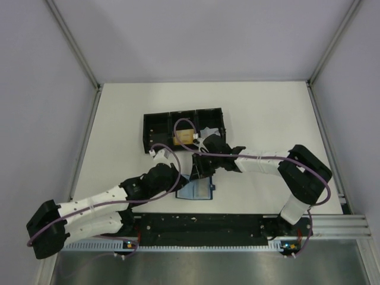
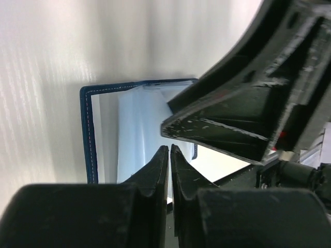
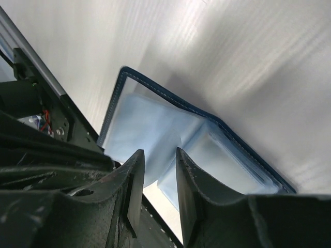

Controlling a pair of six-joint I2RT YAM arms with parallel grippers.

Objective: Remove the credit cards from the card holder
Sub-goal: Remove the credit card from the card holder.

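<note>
Card holder [image 1: 199, 191] lies spread open on the surface [image 1: 267, 113], close to the near edge and between the two arms. Its pale blue-grey lining faces up and its dark-blue stitched rim frames it. Lying flat and open like this, its pockets are within reach from above. Whether any card sits in those pockets cannot be told from the wrist views, which show only pale folds.

The left tool [image 2: 169, 150] is clenched, its tips nearly meeting with nothing visible between them. It hovers above the lining's far side while the other arm works.

The right tool [image 3: 158, 160] hangs over the lining with its jaws partly apart and pale material showing in the gap. Whether it pinches a pocket edge, a card, or nothing cannot be told. Its low angle suggests it is working at a pocket mouth.

Farther back stands a black tray [image 1: 153, 127] with an orange-tan credit card [image 1: 184, 137] in its middle compartment, well apart from the holder. By the look of it, the tray is where removed cards go.
</note>
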